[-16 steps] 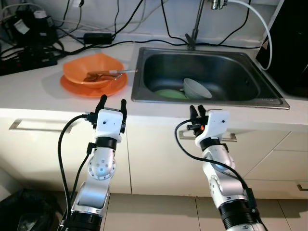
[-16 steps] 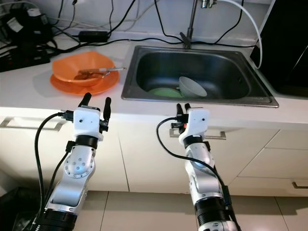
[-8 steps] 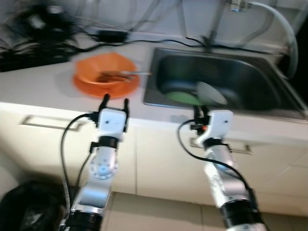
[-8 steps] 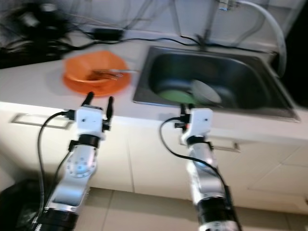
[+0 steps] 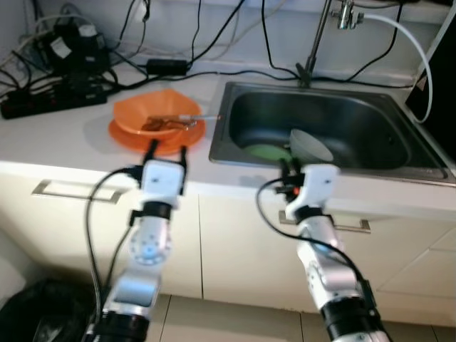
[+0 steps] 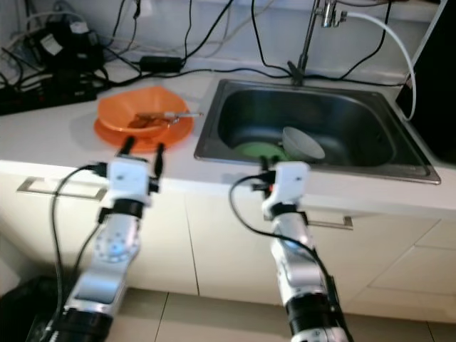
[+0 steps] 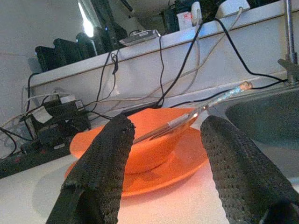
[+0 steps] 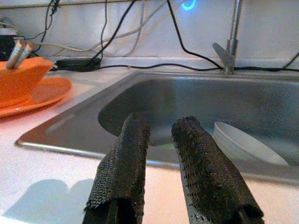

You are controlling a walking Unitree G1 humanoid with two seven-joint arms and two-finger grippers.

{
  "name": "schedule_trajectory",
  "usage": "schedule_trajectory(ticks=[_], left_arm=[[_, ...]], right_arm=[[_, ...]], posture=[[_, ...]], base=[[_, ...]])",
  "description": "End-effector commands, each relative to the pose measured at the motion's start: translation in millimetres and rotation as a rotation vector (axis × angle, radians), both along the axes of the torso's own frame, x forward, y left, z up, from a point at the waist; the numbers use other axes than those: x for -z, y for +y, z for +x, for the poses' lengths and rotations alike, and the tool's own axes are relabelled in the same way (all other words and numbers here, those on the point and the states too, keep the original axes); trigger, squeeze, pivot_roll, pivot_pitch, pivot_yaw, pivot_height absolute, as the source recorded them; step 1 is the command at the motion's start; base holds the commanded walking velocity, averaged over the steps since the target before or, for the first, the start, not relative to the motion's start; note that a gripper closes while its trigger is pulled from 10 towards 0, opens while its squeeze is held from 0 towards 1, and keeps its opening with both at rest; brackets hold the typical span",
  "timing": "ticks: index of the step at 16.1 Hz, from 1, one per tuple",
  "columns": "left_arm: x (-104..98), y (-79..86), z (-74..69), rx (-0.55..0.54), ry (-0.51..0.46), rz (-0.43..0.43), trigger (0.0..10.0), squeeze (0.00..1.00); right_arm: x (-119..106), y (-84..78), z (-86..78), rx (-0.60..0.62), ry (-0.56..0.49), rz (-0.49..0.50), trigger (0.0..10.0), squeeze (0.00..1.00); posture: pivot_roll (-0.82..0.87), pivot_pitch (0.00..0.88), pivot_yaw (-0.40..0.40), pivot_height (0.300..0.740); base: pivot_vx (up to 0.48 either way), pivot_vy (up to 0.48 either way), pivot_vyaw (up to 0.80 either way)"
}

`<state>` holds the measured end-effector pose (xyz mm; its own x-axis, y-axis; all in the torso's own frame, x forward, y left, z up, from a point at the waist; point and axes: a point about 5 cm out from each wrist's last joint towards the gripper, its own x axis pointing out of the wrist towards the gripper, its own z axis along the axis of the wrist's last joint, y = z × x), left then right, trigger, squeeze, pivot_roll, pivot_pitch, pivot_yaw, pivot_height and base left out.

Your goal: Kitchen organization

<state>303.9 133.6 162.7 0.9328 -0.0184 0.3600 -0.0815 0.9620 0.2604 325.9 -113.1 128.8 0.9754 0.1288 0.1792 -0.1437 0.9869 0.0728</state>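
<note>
Left gripper [image 5: 165, 150] is raised at centre-left of the head view, at the front edge of the white countertop [image 5: 50, 139], fingers spread wide with nothing between them. Through its wrist camera the two fingers [image 7: 105, 163] frame the orange bowl [image 7: 149, 140], which sits on an orange plate [image 7: 177, 172]; a metal utensil [image 7: 205, 106] lies in the bowl, its handle projecting over the rim toward the sink. Open counter surface separates the gripper from the plate.

Right gripper [image 5: 288, 169] is raised at centre of the head view, at the counter's front edge just before the steel sink [image 5: 235, 117]. Its fingers [image 8: 126, 158] stand a narrow gap apart (not touching, holding nothing).

In the sink basin: a white bowl [image 5: 311, 145] tilted on its side, beside a green plate [image 5: 265, 152] lying flat on the bottom. The faucet [image 5: 313, 43] rises at the sink's back edge, upper right of the frame, with a white hose [image 5: 413, 43] curving off it.

Upper left: black power strips and cables [image 5: 57, 71] crowd the back of the counter. A drawer handle [image 5: 71, 191] shows below the counter edge at left.
</note>
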Motion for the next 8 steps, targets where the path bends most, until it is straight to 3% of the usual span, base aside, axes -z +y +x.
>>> schedule_trajectory(ticks=[1,8], left_arm=[[0.3,-7.0,-0.2,0.017,0.004,-0.006,10.0,0.00],[0.2,-8.0,-0.4,0.019,0.003,-0.005,10.0,0.00]], right_arm=[[-1.6,-10.2,1.5,0.030,-0.002,-0.006,10.0,0.00],[-2.2,-8.7,0.5,0.020,-0.011,-0.014,10.0,0.00]], posture=[[0.06,0.050,-0.020,0.740],[0.06,0.051,-0.021,0.740]], base=[[0.304,0.000,0.00],[0.313,0.000,0.00]])
